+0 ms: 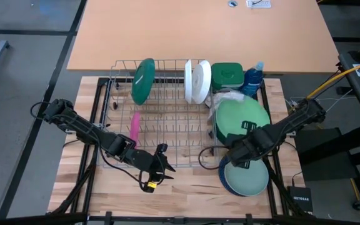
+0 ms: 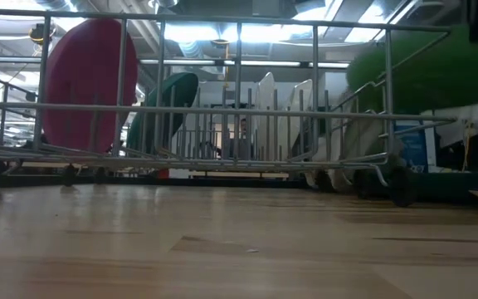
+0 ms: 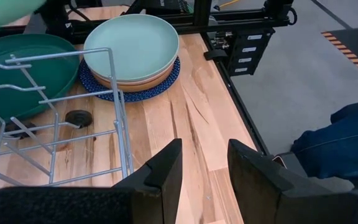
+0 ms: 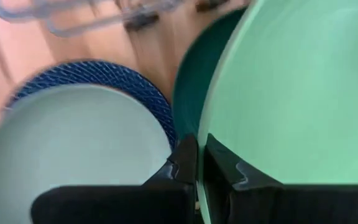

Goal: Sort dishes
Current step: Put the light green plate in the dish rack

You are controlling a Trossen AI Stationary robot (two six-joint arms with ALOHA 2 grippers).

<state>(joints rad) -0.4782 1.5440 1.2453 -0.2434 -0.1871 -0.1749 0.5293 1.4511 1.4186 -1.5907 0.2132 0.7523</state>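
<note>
Two dark jointed arms, yellow tag on the left arm (image 1: 86, 128).

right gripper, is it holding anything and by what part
Yes: the right gripper is shut on the rim of the light green plate, pinching its edge. The left gripper is open and holds nothing.

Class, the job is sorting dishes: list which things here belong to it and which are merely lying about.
Belongs to the job:
light green plate, held by the right end effector
dark green plate
white plates
pink plate
pale teal plate
dish rack

Lying about:
green lidded tub
blue bottle
</note>
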